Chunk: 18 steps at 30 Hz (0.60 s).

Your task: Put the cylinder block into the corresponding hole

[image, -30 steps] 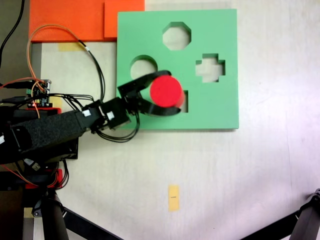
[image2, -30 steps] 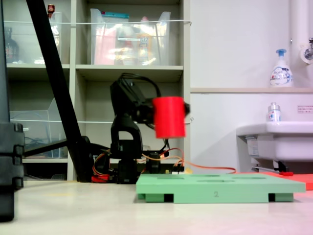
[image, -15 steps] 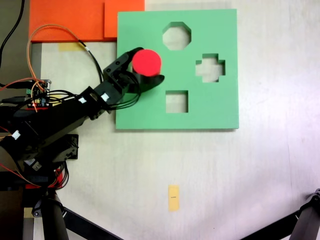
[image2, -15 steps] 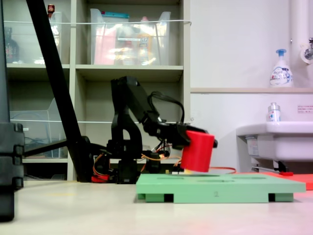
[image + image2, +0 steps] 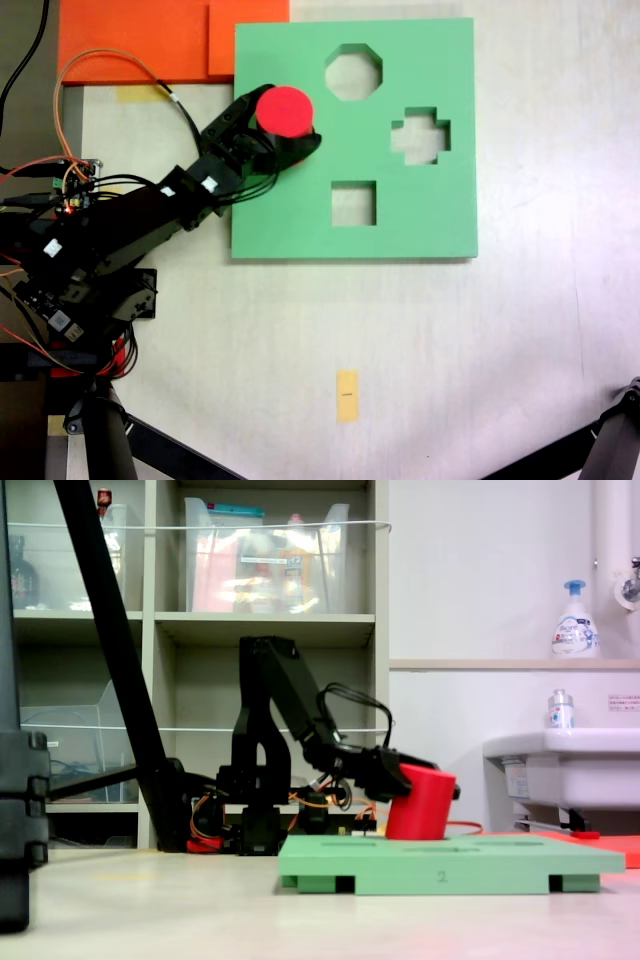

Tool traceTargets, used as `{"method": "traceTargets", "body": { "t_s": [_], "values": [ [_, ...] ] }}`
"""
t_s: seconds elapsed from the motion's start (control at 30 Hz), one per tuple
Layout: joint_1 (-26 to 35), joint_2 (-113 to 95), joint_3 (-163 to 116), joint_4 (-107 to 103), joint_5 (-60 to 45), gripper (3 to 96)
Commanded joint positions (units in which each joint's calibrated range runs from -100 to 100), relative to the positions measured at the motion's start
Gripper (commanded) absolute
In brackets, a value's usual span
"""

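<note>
The red-pink cylinder block [image 5: 284, 109] [image 5: 421, 803] is held in my gripper [image 5: 281, 127] [image 5: 420, 785], which is shut on it. In the first exterior view it covers the circular cutout of the green foam board [image 5: 400, 225], so the hole itself is hidden. In the second exterior view the cylinder stands slightly tilted with its base at the top face of the board [image 5: 450, 858]; whether it has entered the hole cannot be told. The black arm [image 5: 110, 240] reaches in from the first exterior view's left.
The board also has an octagonal cutout [image 5: 353, 71], a cross-shaped cutout [image 5: 420, 135] and a square cutout [image 5: 353, 203]. Orange foam sheets [image 5: 140, 40] lie at the first exterior view's upper left. Wires [image 5: 150, 85] loop beside the board. A yellow tape mark [image 5: 346, 395] sits below.
The gripper carried the cylinder from above the square cutout to over the round cutout and lowered it from high in the air down onto the board.
</note>
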Motion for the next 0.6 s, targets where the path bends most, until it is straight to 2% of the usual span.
{"method": "traceTargets", "body": {
  "t_s": [0.03, 0.6],
  "values": [
    [0.24, 1.55, 1.79, 6.35, -0.2, 33.0],
    [0.49, 17.19, 2.89, 13.19, -0.24, 37.5]
  ]
}}
